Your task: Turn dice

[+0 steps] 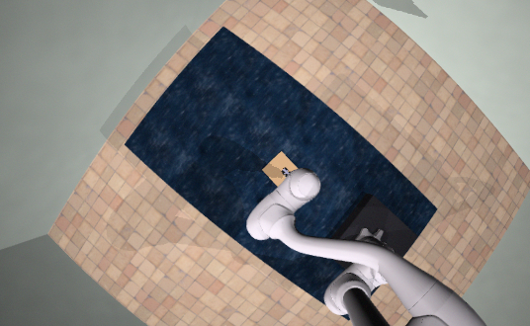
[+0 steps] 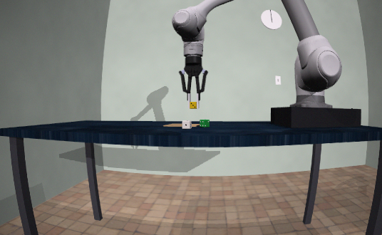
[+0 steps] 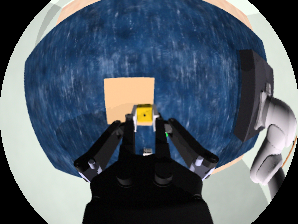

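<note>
Currently the gripper [image 2: 193, 100] hangs above the table [image 2: 89, 132], its fingers clamped on the yellow die [image 2: 193, 105], which is lifted well clear of the surface. Directly below lies the tan mat [image 2: 171, 124]. The white die [image 2: 186, 124] and the green die [image 2: 204, 122] rest near each other at the mat

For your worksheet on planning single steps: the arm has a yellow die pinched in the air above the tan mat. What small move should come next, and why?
Probably a straight descent toward the mat. The gripper holds the yellow die well above the table, roughly over the mat in the wrist view; the white die and green die sit below, so it should aim for a free patch.
</note>
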{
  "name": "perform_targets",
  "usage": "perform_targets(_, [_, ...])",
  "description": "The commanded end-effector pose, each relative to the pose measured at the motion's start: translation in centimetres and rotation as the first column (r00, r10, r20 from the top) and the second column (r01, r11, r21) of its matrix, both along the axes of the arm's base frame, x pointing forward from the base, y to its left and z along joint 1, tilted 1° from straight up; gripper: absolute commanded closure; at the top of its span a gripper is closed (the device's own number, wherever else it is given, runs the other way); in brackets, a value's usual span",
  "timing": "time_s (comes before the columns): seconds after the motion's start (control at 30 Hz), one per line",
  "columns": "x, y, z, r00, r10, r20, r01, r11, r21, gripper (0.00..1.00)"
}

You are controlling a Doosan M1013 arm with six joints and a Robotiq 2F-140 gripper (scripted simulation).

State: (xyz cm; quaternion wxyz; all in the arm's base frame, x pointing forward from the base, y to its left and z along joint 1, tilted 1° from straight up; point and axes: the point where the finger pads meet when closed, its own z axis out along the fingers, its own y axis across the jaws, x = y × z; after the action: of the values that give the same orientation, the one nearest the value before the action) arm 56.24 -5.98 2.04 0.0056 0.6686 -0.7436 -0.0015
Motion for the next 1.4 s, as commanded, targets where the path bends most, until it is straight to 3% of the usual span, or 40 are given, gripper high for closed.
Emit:
perform_targets(0.0, [0.0,0.0,-1.0,1.0,0.0,0.0,0.0,1.0,0.0,0.84])
perform_targets(0.27, [0.0,0.0,-4.7,1.0,0.0,0.0,0.0,1.0,0.0,0.84])
perform_targets(0.47, [0.0,0.0,-6.2,1.0,0.0,0.0,0.0,1.0,0.0,0.84])
perform_targets(1.37, [0.0,0.0,-6.6,1.0,0.0,0.0,0.0,1.0,0.0,0.84])
